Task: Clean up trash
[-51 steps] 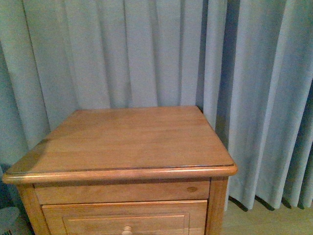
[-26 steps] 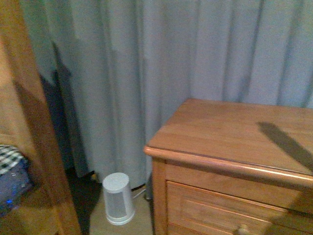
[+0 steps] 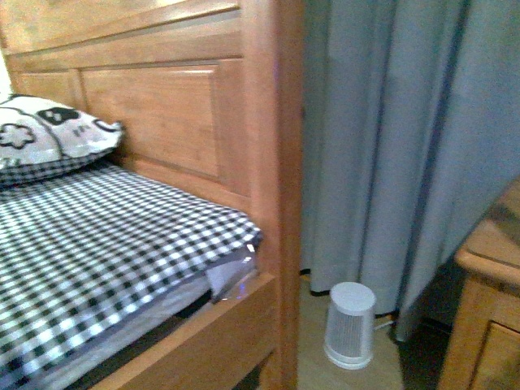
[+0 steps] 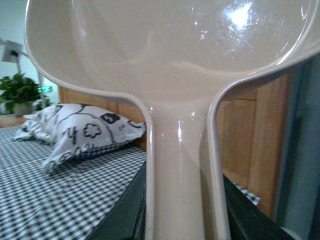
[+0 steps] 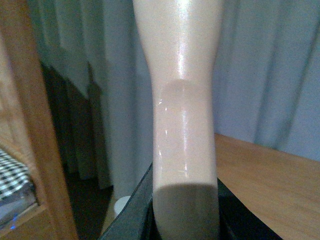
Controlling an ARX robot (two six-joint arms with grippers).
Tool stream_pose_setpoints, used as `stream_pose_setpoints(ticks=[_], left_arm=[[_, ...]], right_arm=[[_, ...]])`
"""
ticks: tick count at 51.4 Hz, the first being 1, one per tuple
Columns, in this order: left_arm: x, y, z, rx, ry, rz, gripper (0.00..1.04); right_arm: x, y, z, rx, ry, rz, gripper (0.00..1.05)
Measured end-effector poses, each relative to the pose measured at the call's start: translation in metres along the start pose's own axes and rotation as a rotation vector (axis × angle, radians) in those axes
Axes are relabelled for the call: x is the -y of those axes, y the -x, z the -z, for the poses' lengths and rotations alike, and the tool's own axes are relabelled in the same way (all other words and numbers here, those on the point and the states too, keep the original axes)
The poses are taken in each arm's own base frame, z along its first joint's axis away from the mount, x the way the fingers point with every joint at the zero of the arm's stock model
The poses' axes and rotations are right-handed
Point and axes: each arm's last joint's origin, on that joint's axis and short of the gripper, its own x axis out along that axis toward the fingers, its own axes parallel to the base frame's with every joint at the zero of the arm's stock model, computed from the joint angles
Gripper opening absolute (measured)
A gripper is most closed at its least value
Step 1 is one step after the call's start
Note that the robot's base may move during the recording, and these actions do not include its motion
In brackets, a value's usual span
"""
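A bedroom corner hung with a grey-blue curtain is shown in the front view. A wooden headboard is seen behind a black-and-white checked sheet, and a patterned pillow is laid against it. A small white cylinder is stood on the floor before the curtain, between the bed's corner post and a wooden nightstand. In the left wrist view, the stem of a pale dustpan is clamped by the left gripper, its black jaws set close on either side. A pale handle is likewise gripped by the right gripper. The trash is shown in none of the views, so its place cannot be told.
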Motion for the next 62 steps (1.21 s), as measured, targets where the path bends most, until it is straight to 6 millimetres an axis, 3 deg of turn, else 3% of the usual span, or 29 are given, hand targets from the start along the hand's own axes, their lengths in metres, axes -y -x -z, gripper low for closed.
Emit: stream_pose_setpoints(ticks=[41, 43, 47, 50, 62], left_arm=[[-0.001, 0.000, 0.000, 0.003, 0.003, -0.017, 0.26], [0.000, -0.002, 0.001, -0.066, 0.024, -0.038, 0.26], [-0.005, -0.006, -0.007, -0.367, 0.048, -0.071, 0.26], [-0.009, -0.007, -0.001, -0.573, 0.056, -0.040, 0.26], [-0.024, -0.039, 0.018, -0.787, -0.041, 0.104, 0.26]], right_arm=[[-0.001, 0.000, 0.000, -0.001, 0.001, -0.015, 0.19], [-0.001, 0.000, 0.000, -0.001, 0.001, -0.012, 0.19], [0.000, 0.000, 0.000, -0.001, 0.001, -0.001, 0.19], [0.000, 0.000, -0.001, 0.004, -0.001, 0.002, 0.19], [0.000, 0.000, 0.000, 0.001, 0.000, 0.000, 0.19]])
